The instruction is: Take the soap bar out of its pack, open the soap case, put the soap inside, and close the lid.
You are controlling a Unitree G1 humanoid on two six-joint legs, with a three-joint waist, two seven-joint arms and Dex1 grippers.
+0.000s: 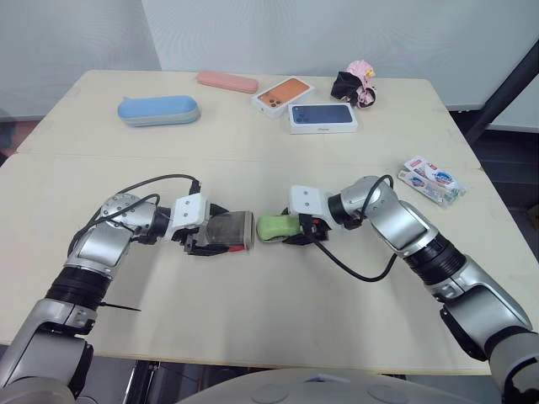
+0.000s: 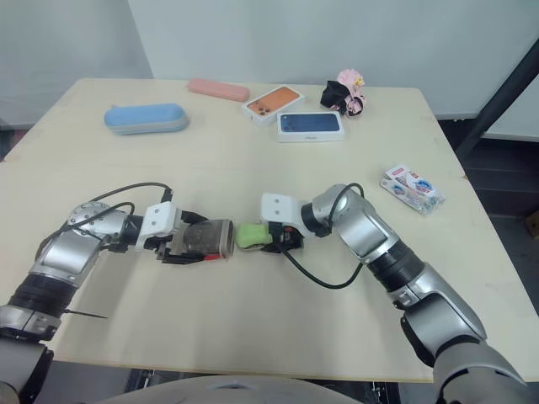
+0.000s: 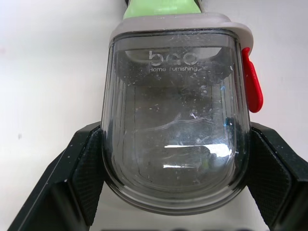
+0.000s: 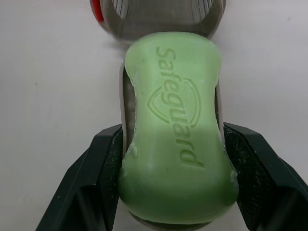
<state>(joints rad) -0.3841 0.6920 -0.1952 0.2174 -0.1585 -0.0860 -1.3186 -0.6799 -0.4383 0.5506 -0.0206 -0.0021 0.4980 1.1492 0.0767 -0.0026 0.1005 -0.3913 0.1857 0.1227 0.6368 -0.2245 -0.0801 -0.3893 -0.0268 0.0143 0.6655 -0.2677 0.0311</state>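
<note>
On the pale wooden table (image 1: 253,337) below a white wall we count one blue case (image 1: 158,109), one pink case (image 1: 227,82), two phone boxes, one orange (image 1: 283,95) and one dark blue (image 1: 322,117), one soap pack (image 1: 430,180) and one black-and-pink thing (image 1: 354,84) too small to make out. The left gripper (image 1: 210,238) pinches the one clear lid (image 3: 175,134), with its red clasp (image 3: 252,82), by its sides, and the right gripper (image 1: 295,232) pinches the grey tray (image 4: 124,96) in which the one green soap bar (image 4: 175,130) lies, just before the lid's mouth. Most of the tray is hidden under the soap, and we cannot tell whether soap and lid touch.

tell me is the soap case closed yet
Not closed: the green soap, in the right tool, lies outside the smoky lid held by the left tool.
</note>
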